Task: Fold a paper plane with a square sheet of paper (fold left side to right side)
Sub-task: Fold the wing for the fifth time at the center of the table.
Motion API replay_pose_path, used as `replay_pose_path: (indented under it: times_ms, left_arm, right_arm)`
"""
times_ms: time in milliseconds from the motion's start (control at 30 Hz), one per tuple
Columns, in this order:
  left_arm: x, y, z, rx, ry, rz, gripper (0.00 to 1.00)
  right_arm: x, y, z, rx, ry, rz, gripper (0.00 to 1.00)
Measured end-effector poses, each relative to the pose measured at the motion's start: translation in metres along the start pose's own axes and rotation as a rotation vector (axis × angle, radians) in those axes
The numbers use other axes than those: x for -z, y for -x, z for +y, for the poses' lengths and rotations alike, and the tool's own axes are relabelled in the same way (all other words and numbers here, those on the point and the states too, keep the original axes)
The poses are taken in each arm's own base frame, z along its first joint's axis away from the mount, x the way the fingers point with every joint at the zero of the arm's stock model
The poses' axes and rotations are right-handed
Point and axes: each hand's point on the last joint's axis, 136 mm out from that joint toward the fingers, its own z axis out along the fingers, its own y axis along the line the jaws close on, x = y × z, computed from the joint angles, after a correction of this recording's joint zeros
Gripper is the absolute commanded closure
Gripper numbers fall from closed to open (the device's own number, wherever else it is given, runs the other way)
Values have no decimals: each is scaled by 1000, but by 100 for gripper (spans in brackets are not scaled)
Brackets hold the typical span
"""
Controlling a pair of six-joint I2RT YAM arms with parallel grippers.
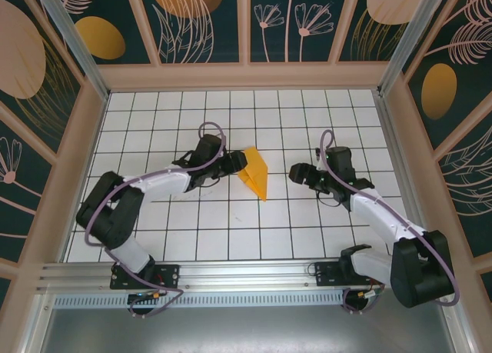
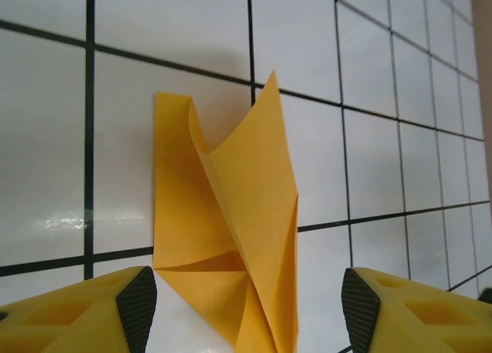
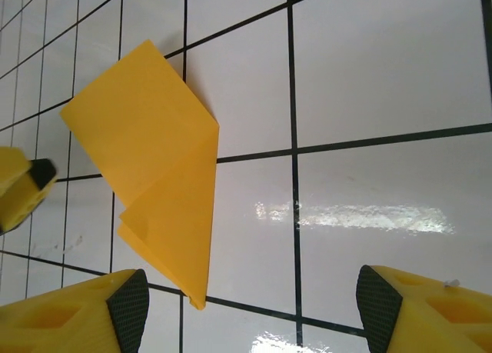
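Hidden/unclear first: in the left wrist view the near end of the paper plane [image 2: 231, 238] is cut off by the bottom edge, so its tip isn't seen there. Both yellow fingers [image 2: 69, 314] are cropped too, w/ much of their yellow bodies shown beside the dark pads. In the top view the L gripper [image 1: 234, 165] is seen dark against the plane's left edge, and contact btw. fingertips and paper can't be judged from there. Layers under the plane's top face are hidden in the right wrist view. A yellow finger at the plane's left is cropped by the frame edge there.

The plane is laid on the white gridded surface [image 1: 192, 245] btw. the two grippers, sharp tip toward the arm bases. One flap is raised off the rest.

L gripper: jaws are spread wide w/ the plane's near part btw. them. One pad is just beside the plane's corner, the other is kept apart. Nothing is clamped, so it's released.

R gripper [image 3: 254, 299]: jaws are held wide over bare tile right of the plane, nothing grasped. The plane's tip is near one pad, not touching.

L arm: elbow is folded back well left of the plane, forearm stretched toward the plane's left edge. R arm: elbow is set well right of the plane, forearm angled toward the plane's right side, w/ bare tile left btw. gripper and plane.
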Motion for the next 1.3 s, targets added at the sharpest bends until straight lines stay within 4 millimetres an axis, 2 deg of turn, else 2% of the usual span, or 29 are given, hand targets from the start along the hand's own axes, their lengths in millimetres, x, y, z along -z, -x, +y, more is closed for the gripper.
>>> replay_pose_path:
  times_ms: [133,233,367,500,600,733,833,1000,1133,1300]
  left_arm:
    - [-27,-3,4,13,6,39,36]
    - [-42,-2,3,14,2,53,43]
    - [-57,0,1,11,-11,65,61]
    - [-65,-3,-3,-13,-45,80,85]
    - [-65,-3,-12,-50,-93,87,94]
    - [-60,-6,-25,-126,-173,95,97]
    - [-49,-15,-32,-180,-230,115,98]
    - [-30,-29,-47,-249,-356,144,98]
    - [-24,-38,-53,-269,-426,168,97]
    - [-20,-45,-57,-279,-470,189,96]
  right_arm:
    - [1,-2,2,-2,33,-1,25]
    - [2,-1,1,-6,44,-6,25]
    - [2,-4,-3,-20,67,-1,25]
    - [4,-7,-10,-53,124,5,23]
    - [9,-3,-10,-65,191,-10,21]
    - [15,8,5,-24,310,-41,21]
    - [12,12,17,21,398,-38,21]
    - [-9,5,19,45,473,26,21]
    - [-29,-1,23,49,511,86,22]
    - [-48,0,39,94,561,124,24]
